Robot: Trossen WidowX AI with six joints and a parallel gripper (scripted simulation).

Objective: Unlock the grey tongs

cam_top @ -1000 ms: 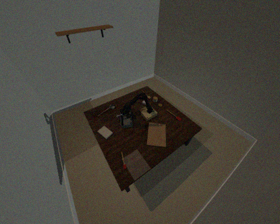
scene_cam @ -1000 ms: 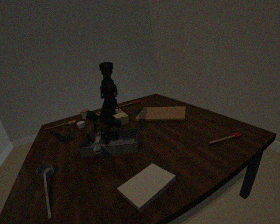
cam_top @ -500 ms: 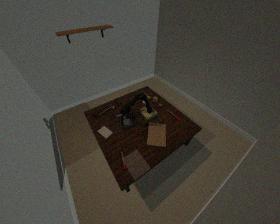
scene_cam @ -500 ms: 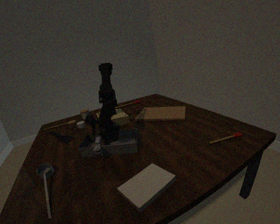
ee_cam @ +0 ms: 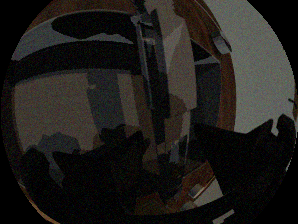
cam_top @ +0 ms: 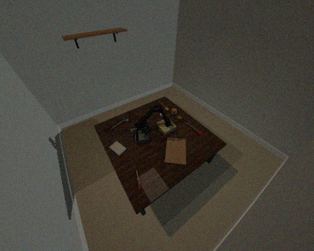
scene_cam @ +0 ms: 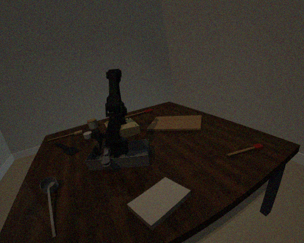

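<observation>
The grey tongs [cam_top: 133, 130] [scene_cam: 106, 159] [ee_cam: 181, 67] rest across the roasting tin [cam_top: 138, 141] [scene_cam: 132, 161], near one end of it. My gripper [ee_cam: 169, 131] is low over the tin, its dark fingers on either side of the tongs. The fingers stand apart, with the tongs between them; contact is not clear in the dark wrist view. In the top and exterior views the arm hides part of the tongs and tin. The wooden board [cam_top: 175, 152] [scene_cam: 181, 123] lies flat on the table, away from the tin.
A pale block [cam_top: 167, 130] [scene_cam: 131, 130] stands by the arm's base. A white slab [cam_top: 118, 148] [scene_cam: 159, 201], a long-handled ladle [cam_top: 120, 123] [scene_cam: 51, 200] and a red-ended tool [cam_top: 138, 180] [scene_cam: 245, 150] lie around. A small jar [cam_top: 174, 111] [scene_cam: 92, 124] stands behind.
</observation>
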